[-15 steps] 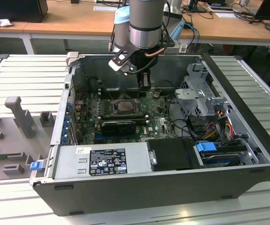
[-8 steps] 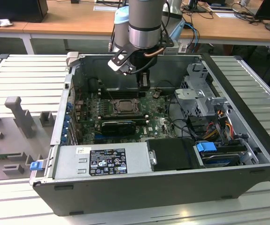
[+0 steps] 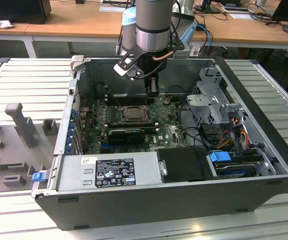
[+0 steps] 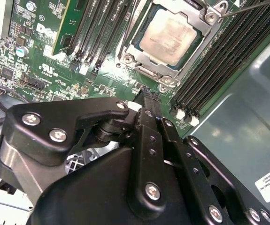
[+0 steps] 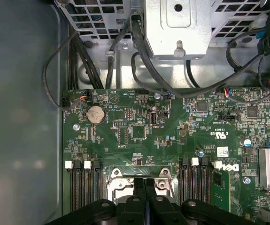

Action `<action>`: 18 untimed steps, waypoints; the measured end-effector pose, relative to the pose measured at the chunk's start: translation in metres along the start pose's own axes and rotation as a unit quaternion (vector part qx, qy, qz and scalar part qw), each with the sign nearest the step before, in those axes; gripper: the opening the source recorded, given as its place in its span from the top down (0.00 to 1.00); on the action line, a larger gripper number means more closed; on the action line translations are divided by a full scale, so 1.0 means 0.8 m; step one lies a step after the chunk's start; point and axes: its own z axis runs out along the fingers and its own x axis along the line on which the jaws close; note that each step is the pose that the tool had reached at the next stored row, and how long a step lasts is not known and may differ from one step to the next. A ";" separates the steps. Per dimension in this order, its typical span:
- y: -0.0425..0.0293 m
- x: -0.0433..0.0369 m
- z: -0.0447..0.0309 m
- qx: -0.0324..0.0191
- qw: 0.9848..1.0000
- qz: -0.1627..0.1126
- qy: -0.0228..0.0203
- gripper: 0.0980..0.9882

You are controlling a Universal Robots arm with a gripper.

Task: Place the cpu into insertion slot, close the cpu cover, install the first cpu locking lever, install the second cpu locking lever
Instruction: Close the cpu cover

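black end effector (image 4: 146, 96), closed tight and empty, hovers beside the flat silver-grey square cpu (image 4: 170, 37); it looks light, stiff, fragile: grip its edges.

The case (image 3: 159, 205) lies open on top, so I can drop straight onto the board (image 5: 172, 136). Around the cpu (image 4: 170, 37) it gets tight: memory slots (image 4: 219, 61) flank it on both sides, with the case wall (image 4: 252, 126) just beyond one bank. A long black card (image 3: 126, 134) lies just beside it, and the drive cage (image 3: 216, 107) with its cables (image 5: 138, 44) crowds the exterior view's right.
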 end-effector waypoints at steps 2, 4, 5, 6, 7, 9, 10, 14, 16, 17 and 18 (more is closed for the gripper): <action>-0.0008 0.000 -0.0001 0.000 1.000 0.000 0.000 0.99; -0.0024 0.000 -0.0002 0.000 1.000 0.000 0.000 0.99; -0.0038 0.000 -0.0003 0.000 1.000 0.000 0.000 0.99; -0.0073 0.000 -0.0004 0.000 1.000 0.000 0.000 0.99; -0.0122 0.000 -0.0006 0.000 1.000 0.000 0.000 0.99; -0.0187 0.000 -0.0006 0.000 1.000 0.000 0.000 0.99; -0.0206 -0.001 -0.0004 0.000 1.000 0.000 0.000 0.99; -0.0262 -0.001 0.0054 -0.001 1.000 0.000 -0.001 0.99; -0.0301 -0.001 0.0133 -0.001 1.000 0.000 -0.001 0.99; -0.0314 -0.001 0.0152 0.000 1.000 0.000 -0.001 0.99; -0.0351 -0.002 0.0179 0.001 1.000 -0.001 -0.001 0.99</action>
